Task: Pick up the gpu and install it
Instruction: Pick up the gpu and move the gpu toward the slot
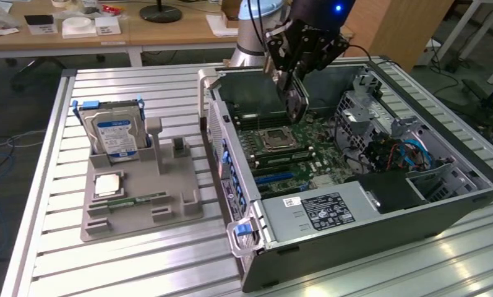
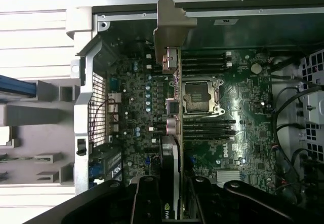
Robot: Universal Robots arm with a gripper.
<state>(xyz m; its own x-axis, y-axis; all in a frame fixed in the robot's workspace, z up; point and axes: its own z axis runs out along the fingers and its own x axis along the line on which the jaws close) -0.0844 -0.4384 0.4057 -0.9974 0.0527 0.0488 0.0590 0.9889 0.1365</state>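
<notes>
Pinching the gpu [image 1: 294, 102] in the end effector [image 1: 292, 79], one of the fingers [image 2: 146, 201] pressed on each flat face; holding the card on edge, long side hanging downward, above the open computer case [image 1: 378, 223] standing on the table [image 1: 147, 266] toward the exterior view's right; hovering over the motherboard [image 1: 312, 164], apparently clear of it, though hard to tell for certain; seen from the wrist as a thin edge running just beside the cpu socket [image 2: 200, 96], with the silvery bracket [image 2: 169, 31] at the end away from the end effector, near the case's wall; black face and brownish board edge both visible there. Sitting well apart, near the table's edge on the exterior view's left: a grey fixture tray [image 1: 139, 216]; standing upright in its far slot, a hard drive [image 1: 117, 133] with a blue label; lying flat nearer the table's near edge, a narrow green memory stick [image 1: 135, 201].
</notes>
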